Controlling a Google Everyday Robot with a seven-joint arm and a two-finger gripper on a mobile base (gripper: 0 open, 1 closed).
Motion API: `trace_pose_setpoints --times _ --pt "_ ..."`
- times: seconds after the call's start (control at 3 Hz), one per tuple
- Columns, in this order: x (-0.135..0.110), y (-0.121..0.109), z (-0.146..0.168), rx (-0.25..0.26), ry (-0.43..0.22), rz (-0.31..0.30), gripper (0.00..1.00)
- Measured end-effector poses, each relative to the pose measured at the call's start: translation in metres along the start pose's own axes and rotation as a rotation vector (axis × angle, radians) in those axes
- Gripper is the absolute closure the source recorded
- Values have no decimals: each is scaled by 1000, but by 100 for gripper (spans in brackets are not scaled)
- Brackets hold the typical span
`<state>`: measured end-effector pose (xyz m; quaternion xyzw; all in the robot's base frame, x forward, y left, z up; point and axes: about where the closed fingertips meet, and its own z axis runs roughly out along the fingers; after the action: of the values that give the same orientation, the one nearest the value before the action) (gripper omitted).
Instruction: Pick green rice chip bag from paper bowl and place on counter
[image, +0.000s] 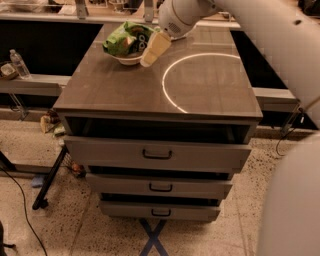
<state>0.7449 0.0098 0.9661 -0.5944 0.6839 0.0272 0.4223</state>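
The green rice chip bag (122, 41) lies crumpled in the paper bowl (128, 60) at the far left of the counter (125, 90). A thin white circle (167, 75) is marked on the counter's right half. My gripper (154, 50) hangs just right of the bowl, its tan fingers (156, 46) pointing down and left, close beside the bag's right edge. It holds nothing that I can see.
The counter tops a grey cabinet with three drawers (157, 154); the top one stands slightly out. A clear plastic bottle (19, 64) stands on a low shelf at the left. Cables lie on the speckled floor. My white arm (280, 60) fills the right side.
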Motion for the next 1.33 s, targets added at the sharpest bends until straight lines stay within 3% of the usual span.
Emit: trace_pose_setpoints --times 0.33,1.0,1.33 --pt "-11 -17 39 -12 13 59 0" --pt "-16 -41 99 74 86 186 0" --pt "-14 -52 115 127 83 212 9"
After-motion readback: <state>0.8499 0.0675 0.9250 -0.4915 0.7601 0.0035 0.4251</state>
